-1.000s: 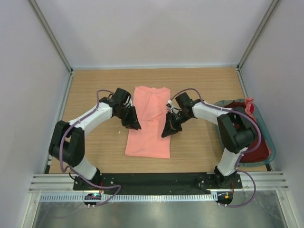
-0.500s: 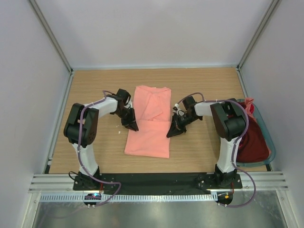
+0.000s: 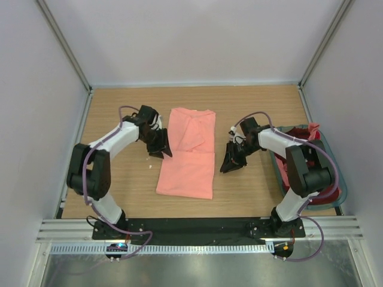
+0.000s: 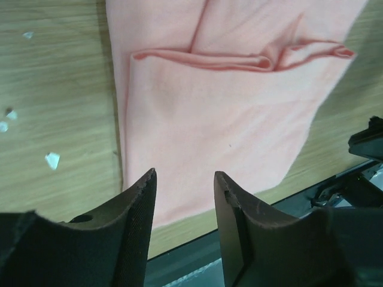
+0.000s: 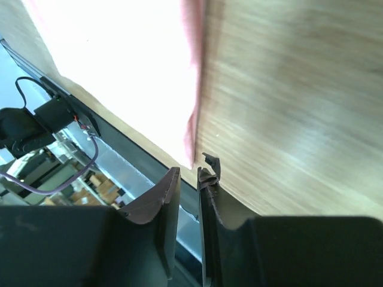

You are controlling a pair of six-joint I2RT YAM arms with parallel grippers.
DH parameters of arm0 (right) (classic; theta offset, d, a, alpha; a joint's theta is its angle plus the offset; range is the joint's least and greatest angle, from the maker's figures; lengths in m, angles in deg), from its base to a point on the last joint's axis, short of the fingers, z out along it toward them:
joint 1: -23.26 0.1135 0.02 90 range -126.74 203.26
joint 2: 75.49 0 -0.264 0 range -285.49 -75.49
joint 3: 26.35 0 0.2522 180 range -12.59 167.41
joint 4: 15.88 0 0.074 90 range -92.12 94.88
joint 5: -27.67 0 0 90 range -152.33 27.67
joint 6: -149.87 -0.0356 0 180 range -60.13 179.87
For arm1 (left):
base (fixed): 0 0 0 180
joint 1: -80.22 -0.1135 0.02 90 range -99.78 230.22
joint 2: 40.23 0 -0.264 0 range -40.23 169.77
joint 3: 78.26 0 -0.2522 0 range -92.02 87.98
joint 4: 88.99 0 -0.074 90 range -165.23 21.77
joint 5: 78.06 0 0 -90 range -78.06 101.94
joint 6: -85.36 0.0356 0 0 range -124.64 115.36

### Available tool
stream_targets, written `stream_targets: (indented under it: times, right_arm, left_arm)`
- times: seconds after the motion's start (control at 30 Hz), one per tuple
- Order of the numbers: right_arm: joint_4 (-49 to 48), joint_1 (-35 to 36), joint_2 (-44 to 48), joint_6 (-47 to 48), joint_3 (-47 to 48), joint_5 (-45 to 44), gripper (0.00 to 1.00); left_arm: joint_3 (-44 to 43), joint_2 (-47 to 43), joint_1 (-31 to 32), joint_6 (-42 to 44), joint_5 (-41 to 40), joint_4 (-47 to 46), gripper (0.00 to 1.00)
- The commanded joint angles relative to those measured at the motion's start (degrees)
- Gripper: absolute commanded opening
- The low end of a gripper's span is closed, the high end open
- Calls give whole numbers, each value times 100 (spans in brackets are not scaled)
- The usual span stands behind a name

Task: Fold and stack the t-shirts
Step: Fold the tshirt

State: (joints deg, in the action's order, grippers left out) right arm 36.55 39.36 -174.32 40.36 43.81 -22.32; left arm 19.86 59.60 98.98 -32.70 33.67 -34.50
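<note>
A salmon-pink t-shirt [image 3: 186, 156] lies flat mid-table as a long narrow strip, its upper part folded over itself. In the left wrist view the t-shirt [image 4: 221, 113] shows a fold edge across it. My left gripper [image 3: 161, 152] sits just off the shirt's left edge; in its wrist view the left gripper [image 4: 184, 179] stands open with nothing between the fingers. My right gripper [image 3: 228, 167] hovers over bare wood to the right of the shirt. Its jaws stand slightly apart and empty in the right wrist view [image 5: 188, 173]. A dark maroon t-shirt [image 3: 331, 179] lies in the basket.
The grey-teal basket [image 3: 343, 186] stands at the right edge, with a pink-red cloth [image 3: 313, 128] over its far rim. Small white scraps [image 4: 52, 159] lie on the wood left of the shirt. Grey walls enclose the table; a black rail runs along the near edge.
Both grippers have come off the shirt's side edges and moved outward, left and right. Both have opened. The shirt stays flat where it was.
</note>
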Motion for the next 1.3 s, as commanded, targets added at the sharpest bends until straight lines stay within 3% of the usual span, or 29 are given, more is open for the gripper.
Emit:
stream_targets:
  times: [0.0, 0.1, 0.27, 0.43, 0.73, 0.97, 1.1, 1.27]
  right_arm:
    - [272, 209, 417, 9, 46, -257, 26]
    - [1, 403, 338, -219, 213, -187, 26]
    - [-1431, 421, -249, -1403, 599, 401, 25]
    - [-2030, 421, -1050, -1995, 1310, 727, 9]
    - [-1653, 228, -1946, -1574, 1655, 500, 6]
    - [-1241, -229, -2369, -952, 1821, 175, 6]
    - [-503, -335, -2808, -213, 2549, -142, 6]
    - [254, -327, -3291, 105, 3631, -151, 6]
  left_arm:
    - [-167, -824, -40, 239, -467, 497, 45]
    - [-53, -1018, -83, 300, -434, 393, 42]
    - [-43, -659, -154, 90, 102, -300, 31]
    - [-333, 220, -171, -200, 533, -909, 19]
    - [-677, 1161, -479, 124, 94, -655, 15]
    - [-54, 1214, -514, -7, -82, -855, 15]
    - [246, 1082, -505, -323, -152, -1102, 15]
    - [-86, 1047, -497, -561, -29, -1067, 17]
